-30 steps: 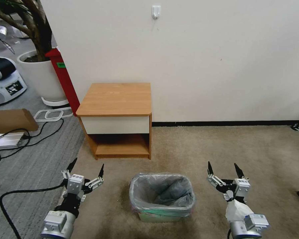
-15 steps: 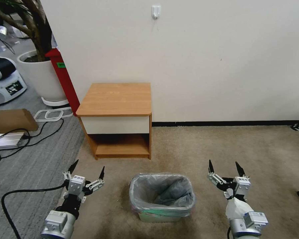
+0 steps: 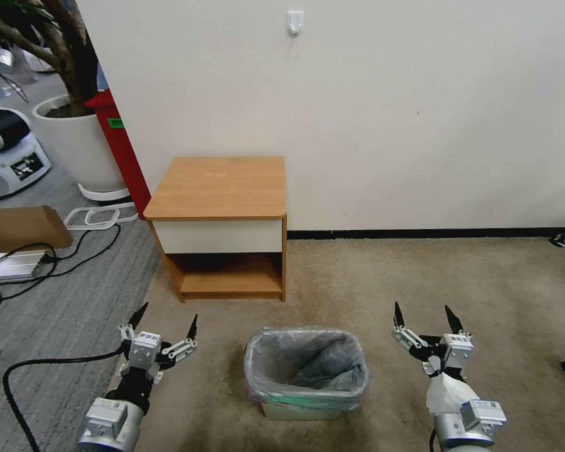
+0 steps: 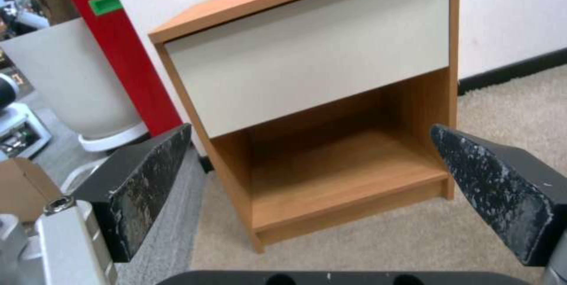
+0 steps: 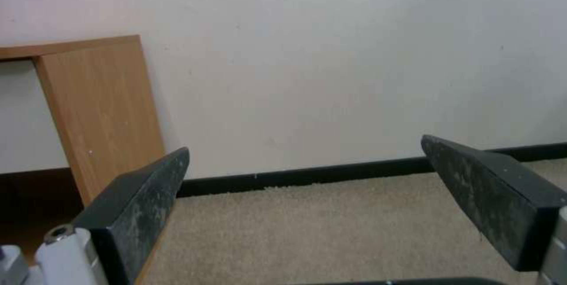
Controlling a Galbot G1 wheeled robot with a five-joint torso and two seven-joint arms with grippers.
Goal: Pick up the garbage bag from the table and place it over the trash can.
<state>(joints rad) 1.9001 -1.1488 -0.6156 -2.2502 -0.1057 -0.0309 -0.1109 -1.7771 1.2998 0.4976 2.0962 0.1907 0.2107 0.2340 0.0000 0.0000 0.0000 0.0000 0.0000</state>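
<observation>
The garbage bag (image 3: 307, 363), grey crinkled plastic with a pinkish edge, lines the cream trash can (image 3: 298, 411) on the carpet; its edge is folded over the rim. Behind the bin stands the wooden table (image 3: 223, 185) (image 4: 307, 59) (image 5: 103, 116), its top bare. My left gripper (image 3: 166, 317) (image 4: 310, 134) hovers open to the left of the bin, facing the table's lower shelf. My right gripper (image 3: 424, 312) (image 5: 304, 152) hovers open to the right of the bin, facing the wall. Nothing is between either pair of fingers.
A white plant pot (image 3: 75, 141) and a red post (image 3: 122, 150) stand left of the table. A cardboard box (image 3: 22, 227), a metal bar and black cables (image 3: 37, 364) lie on the grey floor at the left. Beige carpet spreads to the right.
Both grippers have barely moved; the bag, bin and table stay put.
</observation>
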